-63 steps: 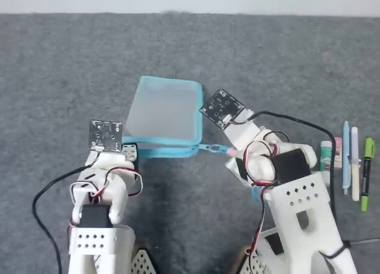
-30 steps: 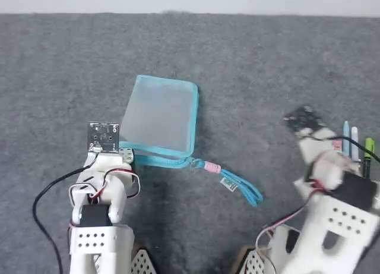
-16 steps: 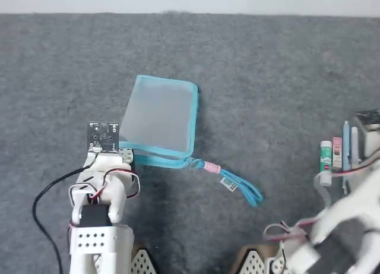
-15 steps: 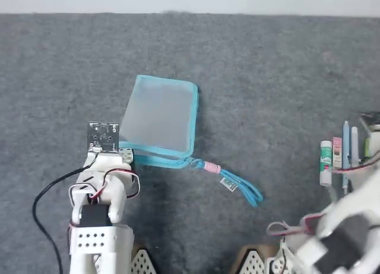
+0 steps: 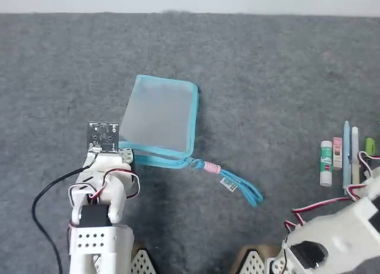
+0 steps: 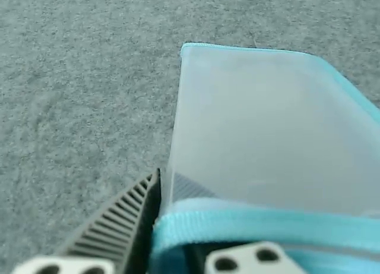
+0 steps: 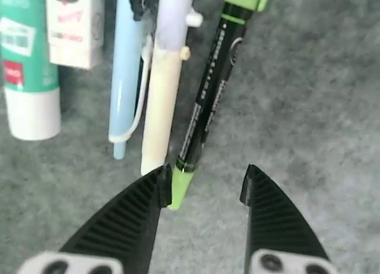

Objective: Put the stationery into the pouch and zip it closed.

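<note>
The pouch point(image 5: 160, 115) is lying flat on the grey surface point(image 5: 273, 66), with its blue strap point(image 5: 240, 189) trailing out toward the right arm's side. The left end effector point(image 6: 178, 232) is pinching the pouch's zippered edge at its near corner. Well apart, the stationery is lying in a row: glue stick point(image 7: 29, 66), small white box point(image 7: 74, 24), blue pen point(image 7: 127, 66), pale pen point(image 7: 163, 90) and green pen point(image 7: 208, 107). The right end effector point(image 7: 205, 182) is hovering there with its fingers spread and gripping nothing, and the green pen's tip is lying just beside one finger.

Left gripper point(image 6: 169, 223) pinches the pouch point(image 6: 261, 125) edge; right gripper point(image 7: 206, 178) hangs downward, fingers point(image 7: 127, 220) spread apart.
</note>
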You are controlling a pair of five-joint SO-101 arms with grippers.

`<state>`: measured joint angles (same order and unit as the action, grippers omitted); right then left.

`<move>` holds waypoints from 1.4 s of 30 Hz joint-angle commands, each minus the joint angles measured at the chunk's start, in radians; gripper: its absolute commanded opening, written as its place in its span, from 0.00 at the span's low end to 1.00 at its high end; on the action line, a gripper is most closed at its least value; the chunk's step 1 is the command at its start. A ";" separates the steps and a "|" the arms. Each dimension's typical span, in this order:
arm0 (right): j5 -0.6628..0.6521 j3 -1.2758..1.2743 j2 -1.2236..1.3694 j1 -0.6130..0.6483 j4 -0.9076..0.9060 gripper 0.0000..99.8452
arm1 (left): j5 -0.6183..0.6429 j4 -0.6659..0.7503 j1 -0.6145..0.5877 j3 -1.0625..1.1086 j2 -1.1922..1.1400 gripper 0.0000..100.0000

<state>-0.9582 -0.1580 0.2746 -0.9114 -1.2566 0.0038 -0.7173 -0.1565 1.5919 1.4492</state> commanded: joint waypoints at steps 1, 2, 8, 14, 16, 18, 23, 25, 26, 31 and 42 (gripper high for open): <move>-0.017 0.048 0.010 0.045 0.021 0.19 | -0.020 0.034 -0.008 -0.005 0.017 0.01; -0.015 0.048 0.015 0.050 0.021 0.19 | -0.020 0.034 -0.008 -0.005 0.017 0.01; -0.014 0.049 0.053 0.064 0.022 0.18 | -0.020 0.034 -0.008 -0.005 0.017 0.01; -0.018 0.048 0.111 0.059 0.090 0.05 | -0.020 0.034 -0.008 -0.007 0.017 0.01; -0.020 0.048 0.130 0.059 0.094 0.07 | -0.020 0.034 -0.008 -0.007 0.017 0.01; -0.020 0.049 0.145 0.059 0.097 0.09 | -0.020 0.034 -0.008 -0.008 0.017 0.01; -0.020 0.049 0.165 0.059 0.099 0.06 | -0.020 0.034 -0.008 -0.008 0.017 0.01; -0.014 0.052 0.154 0.059 0.099 0.00 | -0.020 0.034 -0.008 -0.008 0.017 0.01; -0.014 0.052 0.142 0.059 0.094 0.01 | -0.020 0.034 -0.008 -0.008 0.017 0.01; -0.012 0.049 0.019 0.030 0.059 0.01 | -0.020 0.034 -0.008 -0.007 0.017 0.01; -0.011 0.044 -0.463 0.054 -0.222 0.01 | -0.020 0.034 -0.008 -0.007 0.017 0.01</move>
<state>-0.9659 -0.1274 0.0445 -0.8869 -1.3748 0.0038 -0.7173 -0.1565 1.5919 1.4492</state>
